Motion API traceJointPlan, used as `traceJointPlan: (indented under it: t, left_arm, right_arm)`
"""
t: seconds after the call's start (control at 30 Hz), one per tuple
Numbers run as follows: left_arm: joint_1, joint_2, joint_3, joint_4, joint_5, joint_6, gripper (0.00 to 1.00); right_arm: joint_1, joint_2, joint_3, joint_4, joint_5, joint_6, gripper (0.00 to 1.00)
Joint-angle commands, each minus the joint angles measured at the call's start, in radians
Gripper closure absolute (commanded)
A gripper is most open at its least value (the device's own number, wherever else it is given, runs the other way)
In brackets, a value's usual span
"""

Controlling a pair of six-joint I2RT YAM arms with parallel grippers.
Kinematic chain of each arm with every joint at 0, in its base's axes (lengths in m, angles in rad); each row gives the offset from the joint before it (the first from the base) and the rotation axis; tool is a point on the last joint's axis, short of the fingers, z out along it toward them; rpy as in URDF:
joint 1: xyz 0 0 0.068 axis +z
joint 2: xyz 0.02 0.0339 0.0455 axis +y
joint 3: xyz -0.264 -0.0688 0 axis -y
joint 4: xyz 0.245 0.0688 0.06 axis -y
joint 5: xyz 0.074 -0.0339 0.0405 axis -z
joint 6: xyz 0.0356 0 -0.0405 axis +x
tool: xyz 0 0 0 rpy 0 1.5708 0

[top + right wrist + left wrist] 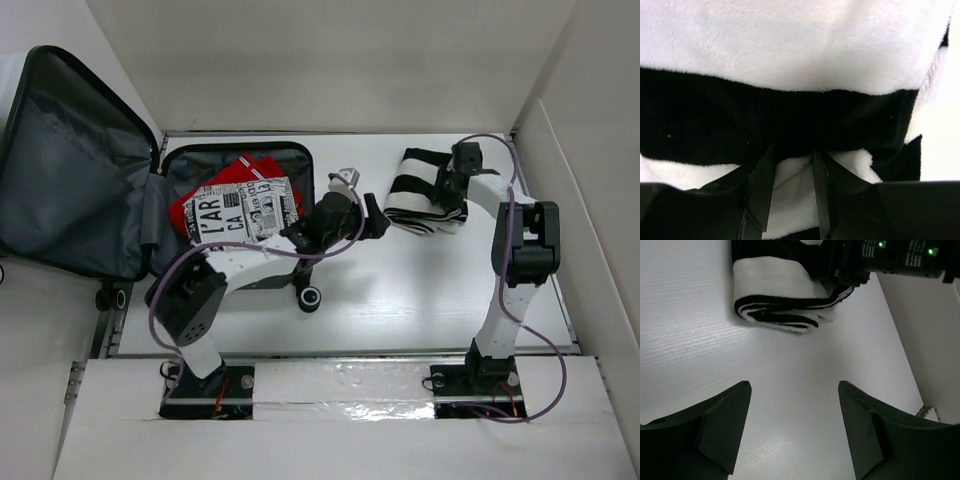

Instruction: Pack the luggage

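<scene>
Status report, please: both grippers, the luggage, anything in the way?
Left gripper open, empty. Right gripper shut on striped cloth. Luggage open, printed clothes inside. Left arm sits between cloth and luggage.

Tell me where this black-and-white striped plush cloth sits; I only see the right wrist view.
Observer: The striped plush cloth lies on the white table, right of the open hard-shell suitcase, outside it.
Operator: Anything packed already?
Observer: A red garment and a newspaper-print fabric piece lie in the suitcase's base half.
Operator: Where are the left fingers?
Observer: Open and empty, above the table between suitcase and cloth.
</scene>
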Motion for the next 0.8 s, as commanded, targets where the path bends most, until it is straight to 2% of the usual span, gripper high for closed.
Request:
traceJointPlan:
  t: [0.0, 0.3, 0.37, 0.43, 0.53, 0.67, 0.77]
  left_arm:
    - [-0.004, 0.093, 0.116, -0.028, -0.026, 0.002, 0.31]
    - [0.041, 0.42, 0.523, -0.256, -0.009, 0.068, 0.27]
    - [0.041, 0.457, 0.586, -0.305, -0.009, 0.076, 0.26]
    - [0.053, 0.488, 0.594, -0.31, 0.006, 0.069, 0.25]
    - [0.076, 0.532, 0.618, -0.322, 0.02, 0.062, 0.19]
    - [0.088, 0.632, 0.739, -0.373, 0.083, 0.065, 0.19]
    - [0.101, 0.693, 0.772, -0.33, 0.179, 0.036, 0.19]
  right_arm:
    - [0.06, -0.063, -0.115, 0.026, -0.021, 0.007, 0.59]
    - [0.049, -0.315, -0.401, 0.123, -0.047, 0.003, 0.59]
    - [0.04, -0.392, -0.434, 0.144, -0.069, 0.001, 0.55]
    - [0.04, -0.445, -0.429, 0.134, -0.079, 0.001, 0.46]
    - [0.063, -0.499, -0.419, 0.134, -0.099, 0.007, 0.35]
    - [0.086, -0.631, -0.431, 0.149, -0.107, 0.021, 0.3]
    - [0.133, -0.718, -0.477, 0.202, -0.118, 0.036, 0.29]
